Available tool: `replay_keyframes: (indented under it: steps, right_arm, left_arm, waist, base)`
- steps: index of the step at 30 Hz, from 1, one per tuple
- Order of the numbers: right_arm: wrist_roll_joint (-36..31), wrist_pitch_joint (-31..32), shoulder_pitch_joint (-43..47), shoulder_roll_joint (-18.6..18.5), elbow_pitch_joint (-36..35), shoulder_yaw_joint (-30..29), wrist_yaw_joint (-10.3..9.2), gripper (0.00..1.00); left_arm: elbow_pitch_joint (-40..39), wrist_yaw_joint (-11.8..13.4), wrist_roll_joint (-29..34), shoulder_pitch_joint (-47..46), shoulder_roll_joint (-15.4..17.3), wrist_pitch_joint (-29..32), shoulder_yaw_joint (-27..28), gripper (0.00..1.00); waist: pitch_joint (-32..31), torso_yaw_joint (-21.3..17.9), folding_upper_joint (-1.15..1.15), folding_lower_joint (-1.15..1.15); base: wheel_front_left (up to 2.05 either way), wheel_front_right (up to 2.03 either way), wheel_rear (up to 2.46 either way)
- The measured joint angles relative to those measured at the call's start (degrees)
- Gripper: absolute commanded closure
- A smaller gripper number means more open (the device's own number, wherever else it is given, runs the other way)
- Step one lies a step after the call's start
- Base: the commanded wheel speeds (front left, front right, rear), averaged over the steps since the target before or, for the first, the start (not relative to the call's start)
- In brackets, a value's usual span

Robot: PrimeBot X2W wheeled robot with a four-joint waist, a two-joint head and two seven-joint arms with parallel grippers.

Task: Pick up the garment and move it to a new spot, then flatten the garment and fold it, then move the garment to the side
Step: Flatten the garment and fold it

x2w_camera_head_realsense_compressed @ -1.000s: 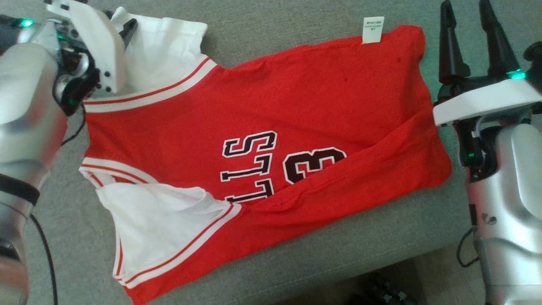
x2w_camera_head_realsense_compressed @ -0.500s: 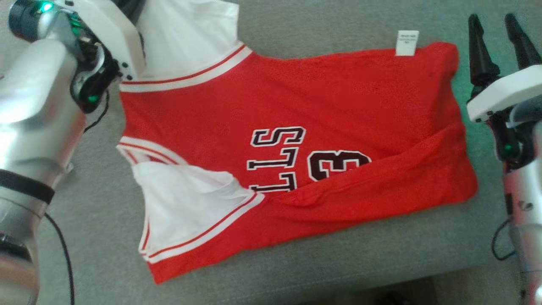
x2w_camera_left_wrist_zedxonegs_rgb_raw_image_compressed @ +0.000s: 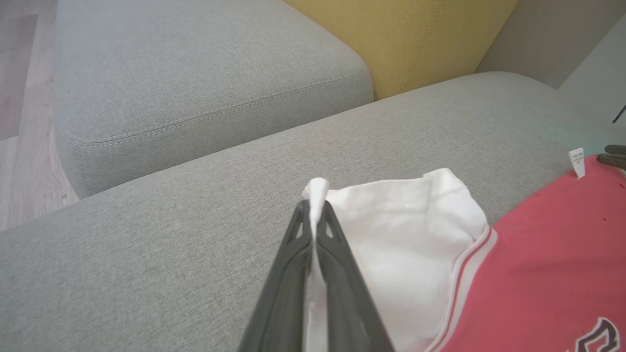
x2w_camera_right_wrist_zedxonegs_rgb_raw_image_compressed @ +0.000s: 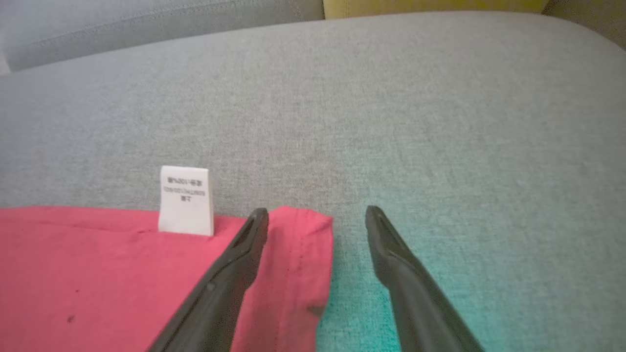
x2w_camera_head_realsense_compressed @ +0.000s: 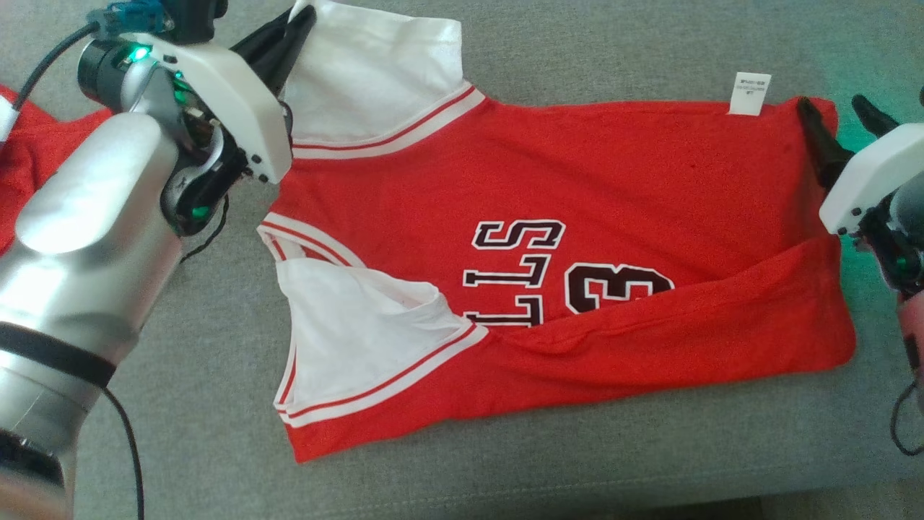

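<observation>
Reaching in from the upper left of the head view, the left tool (x2w_camera_head_realsense_compressed: 302, 16) is pinched tight on the white sleeve corner of the garment (x2w_camera_head_realsense_compressed: 577, 180), a red jersey spread on the sofa (x2w_camera_head_realsense_compressed: 577, 462), with "LLS" and "3" printed sideways; the right tool (x2w_camera_head_realsense_compressed: 831, 105), at the right edge, gapes wide, holding nothing. Left wrist view: white fabric squeezed between closed fingers (x2w_camera_left_wrist_zedxonegs_rgb_raw_image_compressed: 293, 274), a yellow cushion (x2w_camera_left_wrist_zedxonegs_rgb_raw_image_compressed: 401, 34) at top. Right wrist view: one finger over the red hem corner, one over sofa, beside a white label (x2w_camera_right_wrist_zedxonegs_rgb_raw_image_compressed: 186, 200), print unreadable.

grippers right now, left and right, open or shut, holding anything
Left gripper: closed, pinching the white sleeve of the garment.
Right gripper: open, holding nothing, at the garment's red corner.
</observation>
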Motion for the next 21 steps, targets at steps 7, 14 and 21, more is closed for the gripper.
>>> replay_keyframes:
  steps: [7, 14, 21]
  right_arm:
    - [2.09, 1.91, -2.12, -1.27, 2.66, 3.16, 0.0, 0.0]
    - [3.99, 2.13, -3.85, -2.04, 3.75, 6.44, 0.0, 1.0]
    - [3.33, -6.01, -7.6, -2.72, 6.91, 5.05, 0.0, 1.0]
  left_arm:
    - [-2.45, 1.15, -0.29, 0.09, 0.89, 0.67, 0.02, 1.0]
    - [-3.52, 2.11, -0.71, 0.09, 1.3, 1.33, 0.07, 1.0]
    - [-3.18, 4.37, -0.77, -0.1, 1.48, -0.26, 1.45, 1.0]
  waist:
    - [0.95, 0.23, 0.0, 0.0]
    - [1.71, 0.08, 0.0, 0.0]
    - [2.23, 0.05, 0.0, 0.0]
  base:
    - [0.0, 0.0, 0.0]
    - [0.0, 0.0, 0.0]
    - [0.0, 0.0, 0.0]
